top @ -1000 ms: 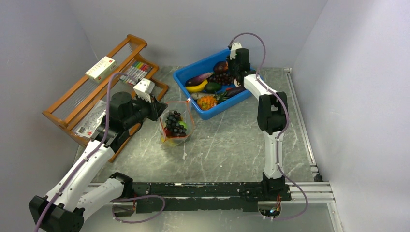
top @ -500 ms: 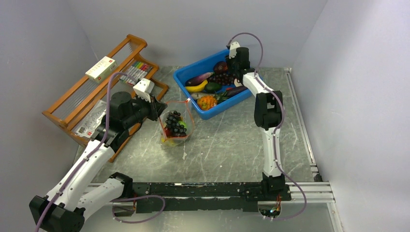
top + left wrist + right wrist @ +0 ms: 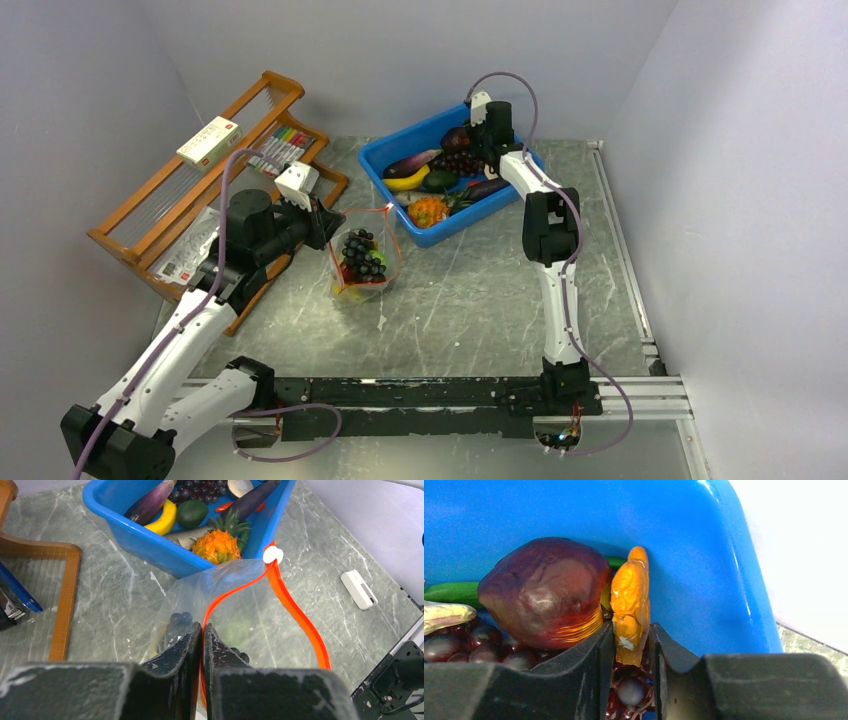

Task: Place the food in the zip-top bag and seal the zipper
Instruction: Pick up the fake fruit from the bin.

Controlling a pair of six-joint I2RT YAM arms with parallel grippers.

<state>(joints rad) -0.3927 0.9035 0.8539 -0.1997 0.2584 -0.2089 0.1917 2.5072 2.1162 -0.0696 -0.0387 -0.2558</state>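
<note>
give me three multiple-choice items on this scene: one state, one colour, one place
1. Left gripper jaws are: A shut on the bag B wide open C hidden
2. Zipper colour: A blue B red-orange C green
3. Between the right gripper jaws: A nothing B the bag C an orange piece

A, the jaws meet on the bag's rim in the left wrist view.
B, the strip reads red-orange.
C, it stands between them in the right wrist view.
</note>
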